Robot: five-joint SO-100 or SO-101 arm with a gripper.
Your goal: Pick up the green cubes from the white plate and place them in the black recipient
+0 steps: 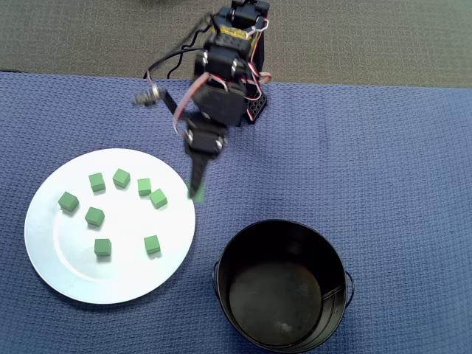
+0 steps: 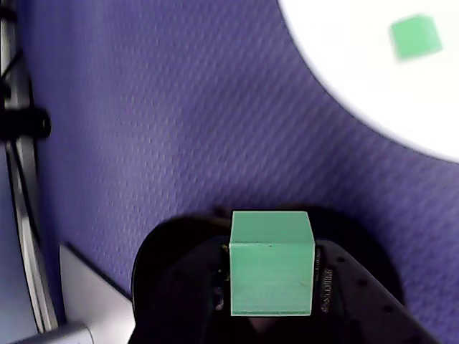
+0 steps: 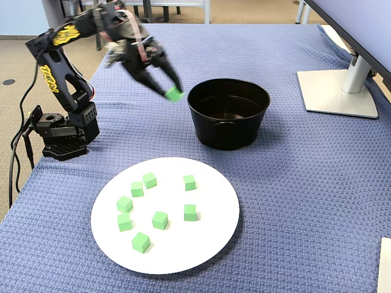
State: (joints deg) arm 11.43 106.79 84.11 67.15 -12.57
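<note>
My gripper (image 1: pixel 197 190) is shut on one green cube (image 1: pixel 196 194), held in the air over the blue cloth between the white plate (image 1: pixel 125 273) and the black recipient (image 1: pixel 333 254). In the wrist view that cube (image 2: pixel 271 261) fills the space between the dark jaws of the gripper (image 2: pixel 271 287). The fixed view shows the gripper (image 3: pixel 173 91) and its cube (image 3: pixel 175 94) just left of the recipient (image 3: pixel 229 131), above rim height. Several green cubes (image 1: pixel 94 216) lie scattered on the plate (image 3: pixel 201 238). The recipient looks empty.
The arm's base (image 3: pixel 61 134) stands at the left edge of the blue cloth, with cables trailing off it. A monitor stand (image 3: pixel 339 91) sits at the far right. A plate edge (image 2: pixel 358 93) with one cube (image 2: pixel 415 36) shows in the wrist view.
</note>
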